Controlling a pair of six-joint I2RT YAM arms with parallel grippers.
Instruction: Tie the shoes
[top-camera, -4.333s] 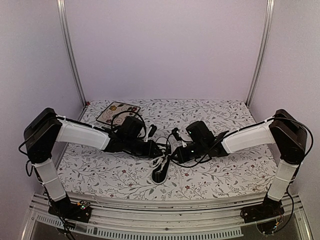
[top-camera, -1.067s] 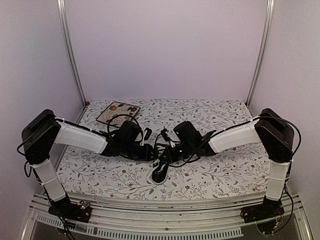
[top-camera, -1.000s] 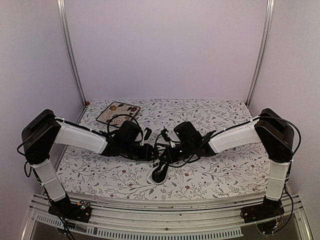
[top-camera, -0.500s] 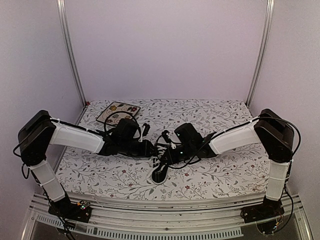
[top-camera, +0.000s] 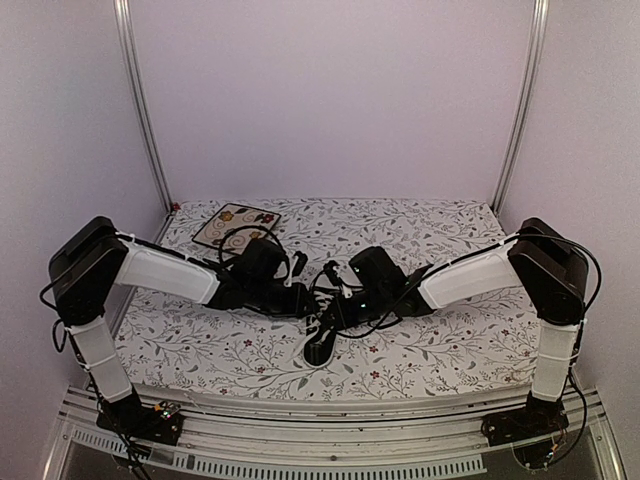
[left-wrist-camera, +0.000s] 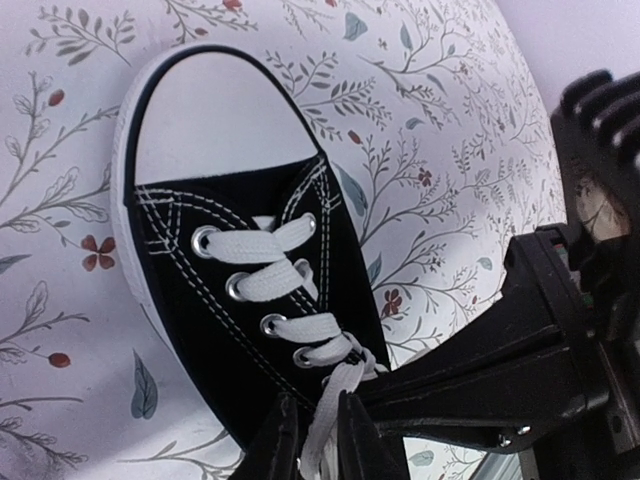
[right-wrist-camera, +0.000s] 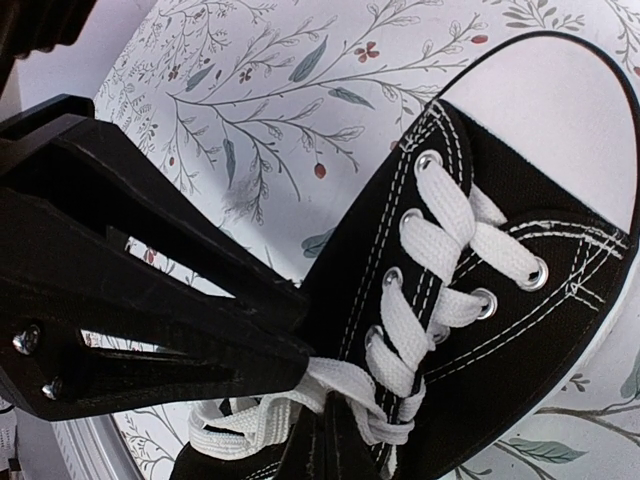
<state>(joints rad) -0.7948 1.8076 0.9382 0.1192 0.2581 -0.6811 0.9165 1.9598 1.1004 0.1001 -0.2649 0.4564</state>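
Floral surface (top-camera: 450, 350) carries the sneaker (top-camera: 320, 345) just under both pincers, left pincer (left-wrist-camera: 318, 415) part open around one of the laces (left-wrist-camera: 262, 240), right pincer (right-wrist-camera: 322, 435) closed, apparently on them; knotting looks underway, and the next move calls for drawing the ends apart evenly.

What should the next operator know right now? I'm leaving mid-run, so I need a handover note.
Left end effector: part open around a white lace strand above the top eyelets.
Right end effector: shut at the loose lace ends; whether it grips one is unclear.
Sneaker: on the table between both arms.
Done: eyelets laced. Left: no bow visible; tie it.
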